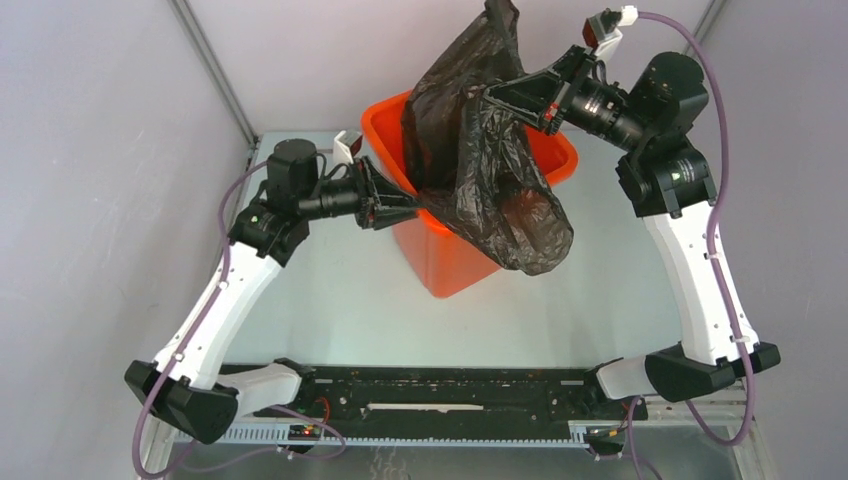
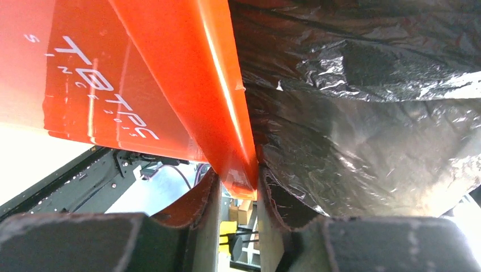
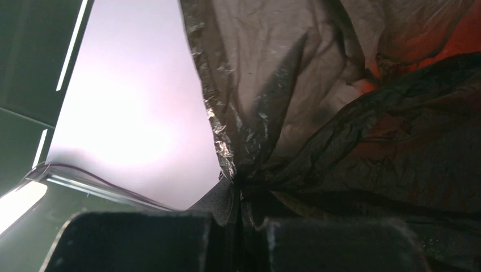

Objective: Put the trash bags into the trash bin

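the left gripper [image 1: 408, 205] clamped the trash bin [image 1: 440, 260] rim at half past seven. the right gripper [image 1: 492, 97] pinched the trash bag [image 1: 495, 195] overhead. its belly sagged outside at five o'clock, so lifting that over the rim first looked wisest.

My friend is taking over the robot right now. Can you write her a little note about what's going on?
Left hand: shut on the near left rim of the trash bin.
Right hand: shut on the trash bag, holding it up above the bin's mouth.
Bag: partly over the opening, with a big fold hanging outside the near right corner.
Done: bag lifted to the bin.
Left: get the whole bag inside, then let go.
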### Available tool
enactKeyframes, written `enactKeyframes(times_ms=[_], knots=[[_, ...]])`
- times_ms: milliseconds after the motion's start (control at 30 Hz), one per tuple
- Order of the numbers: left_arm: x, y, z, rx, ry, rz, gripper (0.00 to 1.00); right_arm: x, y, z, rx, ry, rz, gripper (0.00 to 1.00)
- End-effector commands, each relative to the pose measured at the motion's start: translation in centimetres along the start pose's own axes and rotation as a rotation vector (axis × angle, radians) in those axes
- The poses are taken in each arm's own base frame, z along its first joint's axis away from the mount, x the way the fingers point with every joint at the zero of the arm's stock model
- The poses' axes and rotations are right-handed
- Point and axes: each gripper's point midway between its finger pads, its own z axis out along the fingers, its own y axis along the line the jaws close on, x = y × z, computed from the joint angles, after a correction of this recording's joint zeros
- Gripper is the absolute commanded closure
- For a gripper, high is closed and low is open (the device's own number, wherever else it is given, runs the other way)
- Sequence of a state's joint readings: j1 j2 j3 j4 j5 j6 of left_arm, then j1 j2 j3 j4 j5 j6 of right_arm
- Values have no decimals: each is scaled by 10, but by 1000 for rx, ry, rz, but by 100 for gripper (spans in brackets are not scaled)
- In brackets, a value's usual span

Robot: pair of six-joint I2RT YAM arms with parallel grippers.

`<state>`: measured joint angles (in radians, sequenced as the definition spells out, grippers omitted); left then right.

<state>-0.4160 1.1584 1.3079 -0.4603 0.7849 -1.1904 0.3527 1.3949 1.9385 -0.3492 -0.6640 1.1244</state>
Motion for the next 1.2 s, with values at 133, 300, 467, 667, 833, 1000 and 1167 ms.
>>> enactKeyframes(times_ms=[133,300,467,667,833,1000,1167], knots=[[-14,-23,-32,-86,-108,242,44,0,-13,1,22,27,-43,100],[-9,-34,-57,-123,-167,373,20,-12,-16,1,28,10,-35,100],[10,-85,-96,-4,-265,614,6,-13,-19,1,40,-8,-43,100],[31,-178,-94,287,-355,817,8,-6,-17,4,27,3,-71,100],[12,-183,-40,165,-375,863,5,1,-21,1,49,4,-65,100],[1,-171,-2,16,-331,954,3,8,-19,-3,41,9,-80,97],[7,-161,38,20,-223,903,5,12,-17,-6,39,13,-57,97]])
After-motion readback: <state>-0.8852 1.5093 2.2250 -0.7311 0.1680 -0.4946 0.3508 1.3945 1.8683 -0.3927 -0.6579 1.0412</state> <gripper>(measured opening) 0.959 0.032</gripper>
